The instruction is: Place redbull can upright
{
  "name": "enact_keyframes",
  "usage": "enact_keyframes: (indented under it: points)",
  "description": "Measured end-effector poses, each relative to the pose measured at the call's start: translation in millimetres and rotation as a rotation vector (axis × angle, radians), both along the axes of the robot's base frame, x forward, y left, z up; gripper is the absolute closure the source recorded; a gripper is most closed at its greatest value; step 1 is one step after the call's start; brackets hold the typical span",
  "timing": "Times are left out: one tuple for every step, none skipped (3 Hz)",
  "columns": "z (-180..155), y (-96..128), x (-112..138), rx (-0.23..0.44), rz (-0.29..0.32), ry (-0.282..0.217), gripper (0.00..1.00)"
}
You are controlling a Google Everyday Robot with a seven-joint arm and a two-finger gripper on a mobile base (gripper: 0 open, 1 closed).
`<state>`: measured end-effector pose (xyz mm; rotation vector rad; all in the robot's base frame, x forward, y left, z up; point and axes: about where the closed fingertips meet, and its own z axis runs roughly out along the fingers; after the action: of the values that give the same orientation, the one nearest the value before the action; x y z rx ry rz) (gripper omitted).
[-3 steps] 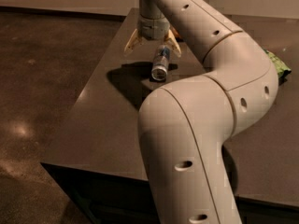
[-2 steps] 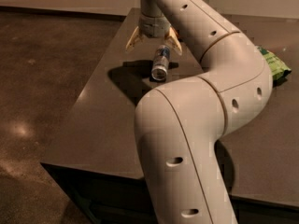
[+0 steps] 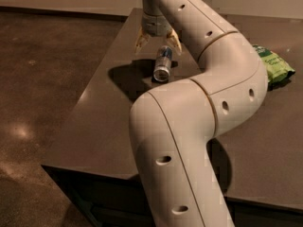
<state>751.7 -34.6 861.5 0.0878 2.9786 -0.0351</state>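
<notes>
The redbull can lies on its side on the dark table, its shiny silver end facing me and its blue and silver side behind. My gripper hangs just above the far end of the can, fingers spread open on either side of it. One fingertip shows to the left and one to the right of the can's far end. The can rests on the table, not held. No orange fruit is in view.
A green snack bag lies at the table's right side, partly hidden behind my arm. My large cream arm fills the middle and right of the view. The table's left and near edges drop to a dark floor.
The gripper has shifted slightly and hovers at the same height over the can. The can lies on its side as before. The arm's elbow has moved a little.
</notes>
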Motion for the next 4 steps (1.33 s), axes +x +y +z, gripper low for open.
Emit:
enact_keyframes:
  points:
    - [-4.6, -2.9, 2.5, -0.023, 0.005, 0.005, 0.41]
    - [-9.2, -7.4, 3.5, -0.047, 0.008, 0.014, 0.65]
    - [-0.4, -2.5, 0.7, -0.054, 0.054, 0.008, 0.88]
    - [25.2, 21.9, -5.4, -0.017, 0.194, -0.032, 1.00]
